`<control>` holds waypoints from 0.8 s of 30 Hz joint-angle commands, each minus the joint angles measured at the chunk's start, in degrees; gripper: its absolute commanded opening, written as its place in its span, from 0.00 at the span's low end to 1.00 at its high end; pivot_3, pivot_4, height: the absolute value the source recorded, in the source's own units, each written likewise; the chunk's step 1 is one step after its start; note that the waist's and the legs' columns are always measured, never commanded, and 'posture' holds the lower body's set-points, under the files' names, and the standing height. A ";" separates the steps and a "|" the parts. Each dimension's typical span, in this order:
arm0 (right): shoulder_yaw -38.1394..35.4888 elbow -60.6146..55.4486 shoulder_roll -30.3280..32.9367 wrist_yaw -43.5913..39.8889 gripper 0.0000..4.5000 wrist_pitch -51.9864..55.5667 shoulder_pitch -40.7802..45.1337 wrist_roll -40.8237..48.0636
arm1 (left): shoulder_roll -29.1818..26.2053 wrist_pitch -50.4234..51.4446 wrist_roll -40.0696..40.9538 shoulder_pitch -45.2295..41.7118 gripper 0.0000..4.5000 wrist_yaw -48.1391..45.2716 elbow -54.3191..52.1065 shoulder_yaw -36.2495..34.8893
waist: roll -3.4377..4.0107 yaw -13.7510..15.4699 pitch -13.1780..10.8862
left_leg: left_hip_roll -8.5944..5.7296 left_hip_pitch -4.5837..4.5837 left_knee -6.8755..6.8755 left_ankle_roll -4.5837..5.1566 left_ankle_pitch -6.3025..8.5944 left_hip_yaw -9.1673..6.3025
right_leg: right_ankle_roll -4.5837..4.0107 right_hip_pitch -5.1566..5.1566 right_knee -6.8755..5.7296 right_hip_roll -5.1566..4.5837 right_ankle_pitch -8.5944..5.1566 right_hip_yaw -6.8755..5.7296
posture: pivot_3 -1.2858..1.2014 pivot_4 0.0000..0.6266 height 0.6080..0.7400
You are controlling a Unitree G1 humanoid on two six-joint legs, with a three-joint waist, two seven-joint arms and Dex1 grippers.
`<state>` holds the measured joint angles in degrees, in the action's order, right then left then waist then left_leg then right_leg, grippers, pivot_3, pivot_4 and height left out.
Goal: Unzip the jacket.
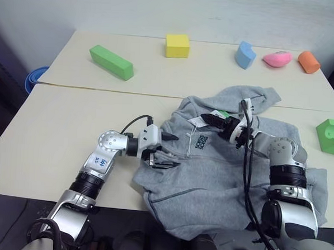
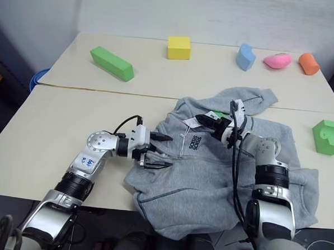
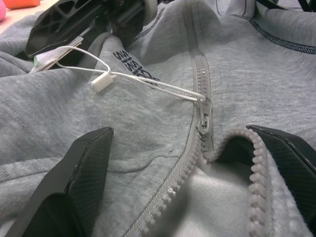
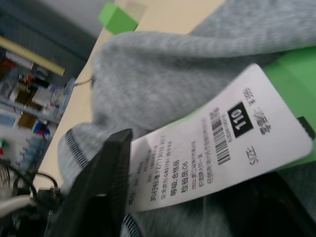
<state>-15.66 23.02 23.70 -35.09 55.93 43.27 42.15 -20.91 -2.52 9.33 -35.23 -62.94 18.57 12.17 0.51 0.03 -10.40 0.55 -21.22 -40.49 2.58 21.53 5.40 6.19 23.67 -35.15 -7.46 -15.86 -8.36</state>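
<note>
The light grey jacket (image 1: 220,178) lies crumpled on the near table, collar toward the left. Its zipper pull (image 3: 204,121) sits partway along the front, with the zipper teeth (image 3: 256,163) parted on one side of it. My left gripper (image 1: 166,152) is open and points across the jacket's front. The pull lies just beyond its two black fingers (image 3: 74,192). A thin white tag string (image 3: 148,81) runs from the pull. My right gripper (image 1: 213,120) is over the jacket's chest, right against the white hang tag (image 4: 217,143) and a green tag (image 4: 291,84).
Foam blocks stand along the far table: a green bar (image 1: 111,62), a yellow cube (image 1: 177,45), a blue piece (image 1: 245,54), a pink one (image 1: 277,59) and an orange one (image 1: 308,62). A green block (image 1: 330,136) sits at the right edge near the jacket's sleeve.
</note>
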 commanded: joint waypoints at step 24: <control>-5.11 -25.61 16.87 -4.25 0.02 -64.77 -23.74 -31.25 | 2.20 4.18 -8.54 2.89 1.00 5.87 0.80 6.14 | 0.00 1.46 0.01 | -0.12 0.13 -0.02 0.05 -0.03 0.06 | 0.16 -0.16 0.14 -0.04 0.08 0.08 | 0.52 0.24 1.00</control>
<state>-16.75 -2.07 38.39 -41.30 -5.35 19.94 12.01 -18.36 -0.36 3.59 -34.81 -57.07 18.25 15.88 0.50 1.49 -10.39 0.41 -21.08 -40.51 2.64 21.49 5.46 6.37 23.49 -34.99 -7.51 -15.77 -8.28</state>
